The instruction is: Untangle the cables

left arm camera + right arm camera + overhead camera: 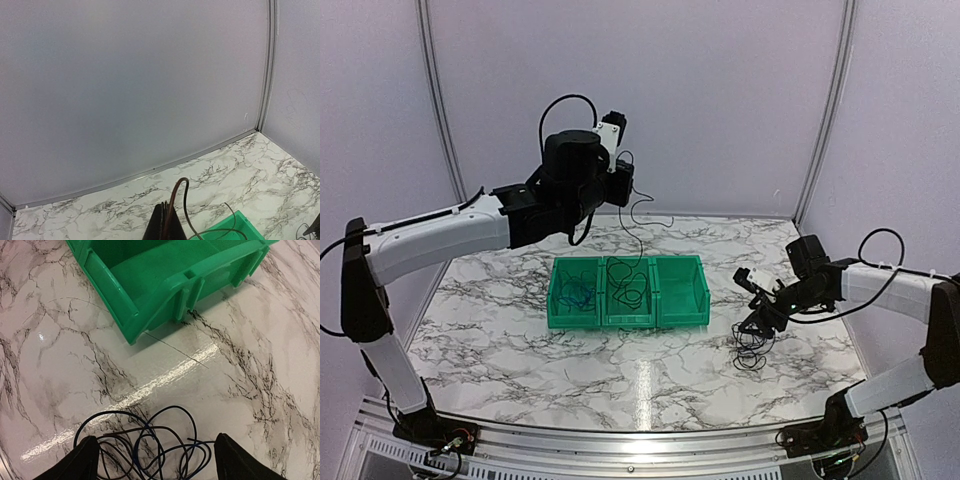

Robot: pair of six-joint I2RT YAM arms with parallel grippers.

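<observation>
Left gripper [625, 186] is clamped tight on one black cable [640, 235], held high at 12 o'clock from the green bins [665, 316]. I see the cord hang down into the middle compartment. Right gripper [155, 462] is spread wide and holds nothing, its fingers [75, 465] either side of the tangle of cables [150, 437], black and blue, on the marble table [60, 365] at 4 o'clock from the bins. Another blue cable [578, 292] lies in the left compartment.
</observation>
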